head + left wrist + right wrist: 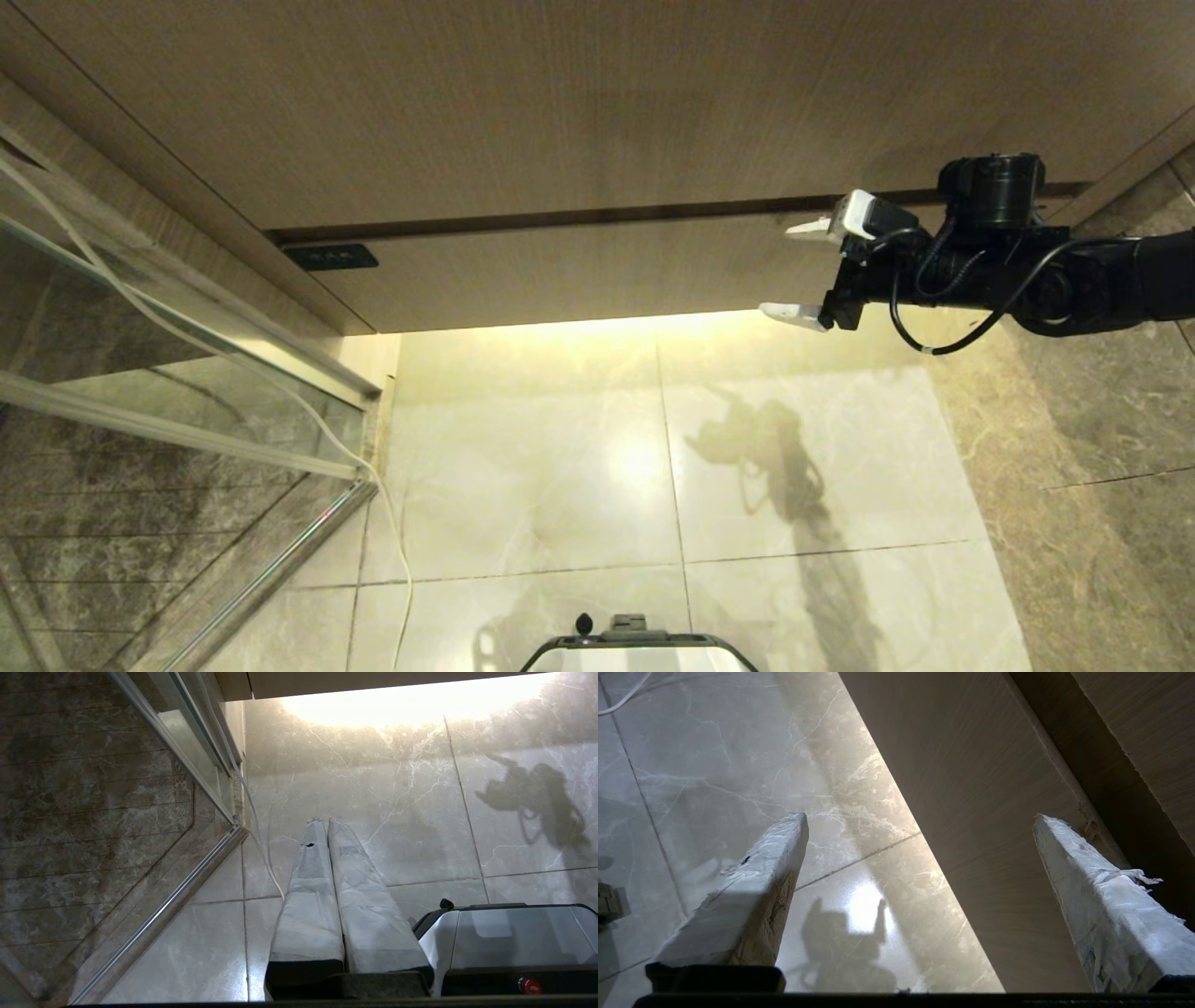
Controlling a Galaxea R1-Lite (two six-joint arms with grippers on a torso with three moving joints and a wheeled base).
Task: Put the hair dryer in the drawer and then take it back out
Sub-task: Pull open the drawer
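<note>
We see the wide light-wood drawer closed, its plain handle-less front flush under the taller plain wood panel, with a dark gap line between the two. A small black label sits at the drawer front's left end. We take this drawer front as our landmark.

The right gripper hangs in front of the drawer front's right end, pointing along it toward the label. Its white-wrapped fingers stand far apart with nothing between them; one fingertip lies near the gap line at the top of the drawer front, the other near its lower edge. In the right wrist view the drawer front runs between the two fingers, and we cannot tell whether either tip touches the wood. The black right arm reaches in from beyond the drawer's right end.

The left gripper is below the drawer front, over the pale marble floor tiles, its two wrapped fingers pressed together and empty.

The small white hair dryer shows in none of the views, so we cannot tell where it lies.

Left of the drawer front stands a glass shower partition with a metal frame, and a thin white cord trails down beside it onto the floor. The robot's grey base is below the drawer, on the tiles.
</note>
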